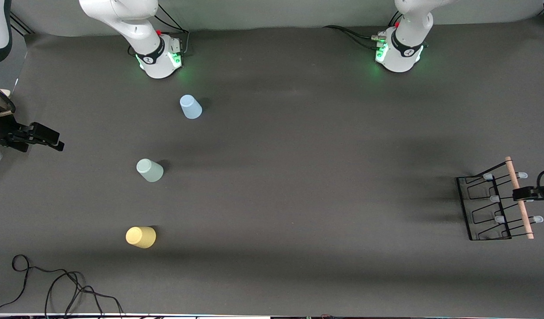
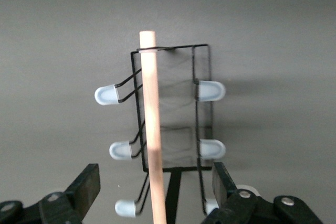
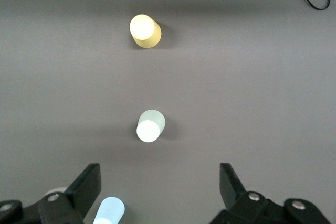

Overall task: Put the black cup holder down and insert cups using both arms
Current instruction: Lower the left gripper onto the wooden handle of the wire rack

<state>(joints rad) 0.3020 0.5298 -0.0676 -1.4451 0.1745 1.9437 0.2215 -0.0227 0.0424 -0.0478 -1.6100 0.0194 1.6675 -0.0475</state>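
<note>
1. A black cup holder [image 1: 493, 208] stood at the left arm's end of a dark grey table [image 1: 298, 177], well apart from the cups. Its wooden handle [image 1: 519, 197] ran along the top, likely the easiest part to grab.
2. Three cups stood upside down in a loose row toward the right arm's end, well apart from the holder: a blue cup [image 1: 190, 107] farthest from the front camera, a green cup [image 1: 150, 170] in the middle, a yellow cup [image 1: 141, 237] nearest. Flipped over, they seemed ready to drop onto the holder's pegs.
3. The left gripper [image 2: 156, 187] hung over the holder, fingers [image 2: 86, 184] spread wide on either side of the handle, not touching it, holding nothing.
4. The right gripper [image 3: 159, 190] waited over the cups' end of the table, fingers [image 3: 89, 182] wide apart and empty.
</note>
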